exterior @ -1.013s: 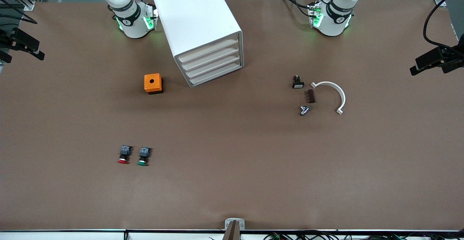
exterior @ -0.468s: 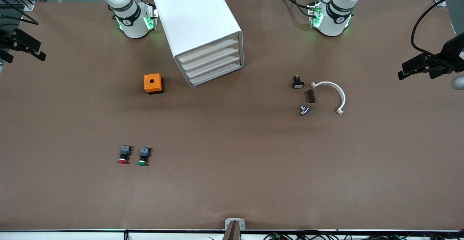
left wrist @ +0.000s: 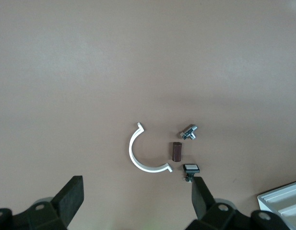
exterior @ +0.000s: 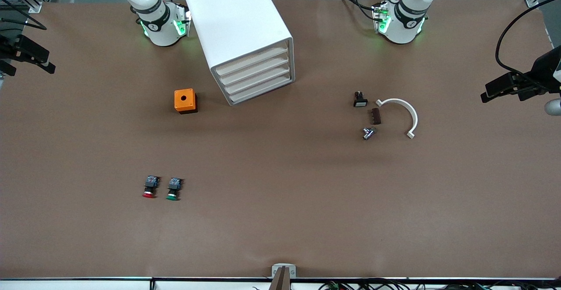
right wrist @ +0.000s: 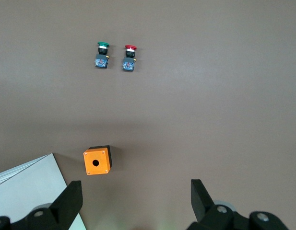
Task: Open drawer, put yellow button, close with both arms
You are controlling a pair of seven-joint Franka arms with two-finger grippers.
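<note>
The big white cabinet [exterior: 240, 36] sits near the robot bases, all 4 drawers shut flush — including the top drawer [exterior: 252, 61]. Nothing on the table has shifted over the last second.

The left gripper [exterior: 504, 87] is up in the air over the table edge at the left arm's end; it has slid inward and a bit lower since 1 second ago. Its fingers [left wrist: 71, 196] are spread wide. The right gripper [exterior: 30, 58] hangs over the edge at the right arm's end, barely budged, fingers [right wrist: 71, 201] wide apart too.

Orange box [exterior: 185, 100] beside the cabinet, white half-ring [exterior: 405, 112] toward the left arm's end.

Red button [exterior: 149, 186] and green button [exterior: 173, 189] lie side by side — can't spot the yellow button anywhere.
</note>
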